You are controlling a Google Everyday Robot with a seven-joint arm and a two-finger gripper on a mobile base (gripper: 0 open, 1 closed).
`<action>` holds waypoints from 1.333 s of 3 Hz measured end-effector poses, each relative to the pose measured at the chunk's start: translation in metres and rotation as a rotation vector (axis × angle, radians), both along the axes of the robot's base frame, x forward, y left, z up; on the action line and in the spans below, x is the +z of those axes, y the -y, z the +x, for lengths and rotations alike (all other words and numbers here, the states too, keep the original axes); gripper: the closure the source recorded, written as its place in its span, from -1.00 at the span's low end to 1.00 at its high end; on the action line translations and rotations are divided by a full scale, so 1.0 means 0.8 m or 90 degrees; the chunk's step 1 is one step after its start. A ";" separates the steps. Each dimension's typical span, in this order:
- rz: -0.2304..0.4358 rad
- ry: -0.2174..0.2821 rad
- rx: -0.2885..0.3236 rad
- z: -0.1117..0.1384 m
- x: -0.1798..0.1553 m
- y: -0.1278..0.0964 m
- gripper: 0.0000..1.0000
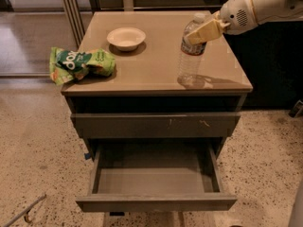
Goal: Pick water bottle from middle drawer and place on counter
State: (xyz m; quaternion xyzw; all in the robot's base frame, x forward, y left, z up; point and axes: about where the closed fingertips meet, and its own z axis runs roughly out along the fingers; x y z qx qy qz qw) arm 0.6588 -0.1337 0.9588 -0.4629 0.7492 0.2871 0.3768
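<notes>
Now bottle (189, 63) stands upright on the counter (151, 65) — gripper (195, 34) reaches in from the right, jaws clamped across its shoulder.

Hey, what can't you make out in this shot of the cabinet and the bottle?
Camera view only:
- Shoulder of the bottle: partly covered by the gripper at it, above the counter.
- The arm: cut off by the top right edge.
- Rear of the middle drawer: shadowed by the drawer above.
- The metal thing on the floor: cut by the left edge.
</notes>
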 end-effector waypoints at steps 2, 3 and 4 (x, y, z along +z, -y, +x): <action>-0.010 -0.020 -0.005 0.032 -0.030 -0.005 1.00; -0.010 -0.020 -0.005 0.032 -0.030 -0.005 0.62; -0.010 -0.020 -0.005 0.032 -0.030 -0.005 0.15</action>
